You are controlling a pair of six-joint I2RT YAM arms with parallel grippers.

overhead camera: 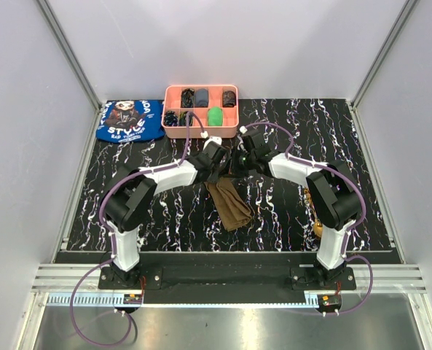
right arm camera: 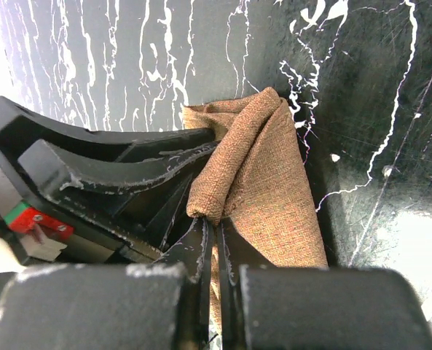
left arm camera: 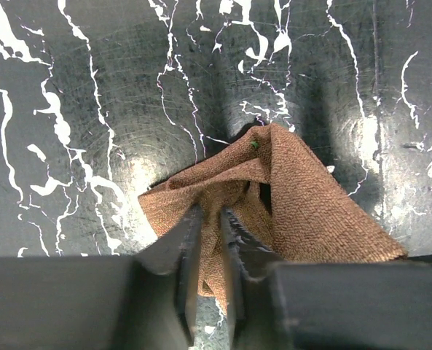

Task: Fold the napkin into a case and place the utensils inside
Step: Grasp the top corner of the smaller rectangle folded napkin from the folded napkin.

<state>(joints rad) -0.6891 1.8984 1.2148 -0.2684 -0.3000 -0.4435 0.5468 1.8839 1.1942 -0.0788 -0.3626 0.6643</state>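
The olive-brown napkin (overhead camera: pixel 231 205) hangs bunched and crumpled near the middle of the marbled table, its lower part resting on the surface. Both grippers meet at its top edge. My left gripper (overhead camera: pixel 217 170) has its jaws close together with a fold of the napkin (left arm camera: pixel 303 204) between them (left arm camera: pixel 210 213). My right gripper (right arm camera: pixel 214 223) is shut on a rolled edge of the napkin (right arm camera: pixel 274 175), right beside the left gripper's black fingers (right arm camera: pixel 114 169). A gold-brown utensil (overhead camera: pixel 317 229) shows partly beside the right arm's base; the rest of the utensils are hidden.
A pink compartment tray (overhead camera: pixel 201 133) with dark and green small items stands at the back centre. A blue printed cloth (overhead camera: pixel 130 120) lies at the back left. White walls enclose the table on three sides.
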